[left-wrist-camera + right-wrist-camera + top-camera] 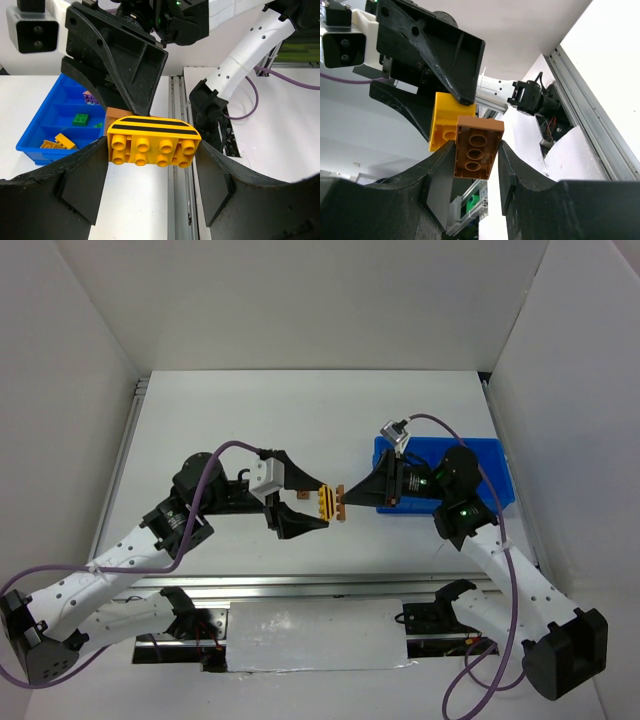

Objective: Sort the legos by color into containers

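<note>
My left gripper and right gripper face each other tip to tip above the table's middle. The left gripper is shut on a yellow lego with black stripes, studs facing the camera. The right gripper is shut on a brown lego, hollow underside showing. The brown lego is just apart from the yellow one. The blue tray lies behind the right arm. In the left wrist view the tray holds a green lego, yellow and orange legos and a purple one.
White walls enclose the table on the left, back and right. A metal rail runs along the near edge by the arm bases. The right arm's purple cable loops above the tray.
</note>
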You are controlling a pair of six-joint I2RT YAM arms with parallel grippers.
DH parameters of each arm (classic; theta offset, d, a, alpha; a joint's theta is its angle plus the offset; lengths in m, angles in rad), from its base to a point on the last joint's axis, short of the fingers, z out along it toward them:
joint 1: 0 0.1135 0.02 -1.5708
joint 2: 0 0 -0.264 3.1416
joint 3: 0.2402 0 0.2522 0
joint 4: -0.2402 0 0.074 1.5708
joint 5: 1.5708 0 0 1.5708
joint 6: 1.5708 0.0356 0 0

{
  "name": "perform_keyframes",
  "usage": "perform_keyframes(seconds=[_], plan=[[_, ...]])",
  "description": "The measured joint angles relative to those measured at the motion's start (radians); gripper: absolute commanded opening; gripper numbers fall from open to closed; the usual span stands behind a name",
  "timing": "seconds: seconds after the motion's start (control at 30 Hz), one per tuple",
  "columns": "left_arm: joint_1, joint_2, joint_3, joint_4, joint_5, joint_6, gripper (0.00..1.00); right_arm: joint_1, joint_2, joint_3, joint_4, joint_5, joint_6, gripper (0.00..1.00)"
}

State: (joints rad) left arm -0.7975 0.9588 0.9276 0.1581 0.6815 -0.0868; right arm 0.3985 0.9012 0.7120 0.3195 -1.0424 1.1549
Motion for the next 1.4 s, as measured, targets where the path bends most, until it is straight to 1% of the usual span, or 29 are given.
perform_keyframes(seconds=[0.1, 0.17, 0.23, 0.33, 0.43, 0.53, 0.6, 0.67, 0.77, 0.87, 0.97, 1.03, 1.07, 1.2, 1.3, 1.4], plan=[[0.0, 0.0, 0.0, 0.0, 0.0, 0.0, 0.0, -0.005, 0.001, -0.01, -0.001, -0.008, -0.004, 0.0], [0.0, 0.0, 0.0, 0.0, -0.005, 0.0, 0.0, -0.024, -0.002, -0.002, -0.048, -0.008, -0.043, 0.0], [0.0, 0.0, 0.0, 0.0, -0.017, -0.001, 0.0, -0.063, -0.003, 0.033, -0.169, 0.035, -0.134, 0.0], [0.0, 0.0, 0.0, 0.005, -0.035, -0.02, 0.0, -0.153, 0.011, 0.105, -0.34, 0.128, -0.287, 0.0], [0.0, 0.0, 0.0, 0.014, -0.058, -0.049, 0.0, -0.287, 0.056, 0.142, -0.433, 0.196, -0.409, 0.0], [0.0, 0.0, -0.002, 0.031, -0.105, -0.095, 0.0, -0.48, 0.138, 0.145, -0.492, 0.243, -0.489, 0.0], [0.0, -0.001, -0.005, 0.037, -0.161, -0.149, 0.0, -0.591, 0.198, 0.146, -0.535, 0.296, -0.528, 0.0], [0.0, 0.0, -0.005, 0.033, -0.227, -0.21, 0.0, -0.668, 0.236, 0.146, -0.581, 0.394, -0.556, 0.0], [0.002, 0.035, 0.041, -0.046, -0.324, -0.288, 0.0, -0.697, 0.268, 0.187, -0.641, 0.523, -0.579, 0.0], [0.015, 0.131, 0.186, -0.183, -0.43, -0.338, 0.0, -0.697, 0.332, 0.317, -0.705, 0.657, -0.605, 0.0], [0.069, 0.195, 0.291, -0.296, -0.497, -0.363, 0.0, -0.698, 0.393, 0.452, -0.749, 0.823, -0.63, 0.0], [0.123, 0.196, 0.297, -0.362, -0.528, -0.362, 0.0, -0.701, 0.411, 0.491, -0.767, 0.974, -0.64, 0.0], [0.142, 0.196, 0.295, -0.386, -0.539, -0.361, 0.0, -0.703, 0.412, 0.491, -0.771, 1.003, -0.64, 0.0], [0.23, 0.196, 0.269, -0.48, -0.599, -0.344, 0.0, -0.718, 0.422, 0.488, -0.838, 1.198, -0.629, 0.0], [0.246, 0.197, 0.247, -0.528, -0.644, -0.328, 0.0, -0.733, 0.423, 0.481, -0.859, 1.282, -0.621, 0.0], [0.234, 0.195, 0.224, -0.548, -0.69, -0.311, 0.0, -0.747, 0.423, 0.472, -0.866, 1.321, -0.62, 0.0]])
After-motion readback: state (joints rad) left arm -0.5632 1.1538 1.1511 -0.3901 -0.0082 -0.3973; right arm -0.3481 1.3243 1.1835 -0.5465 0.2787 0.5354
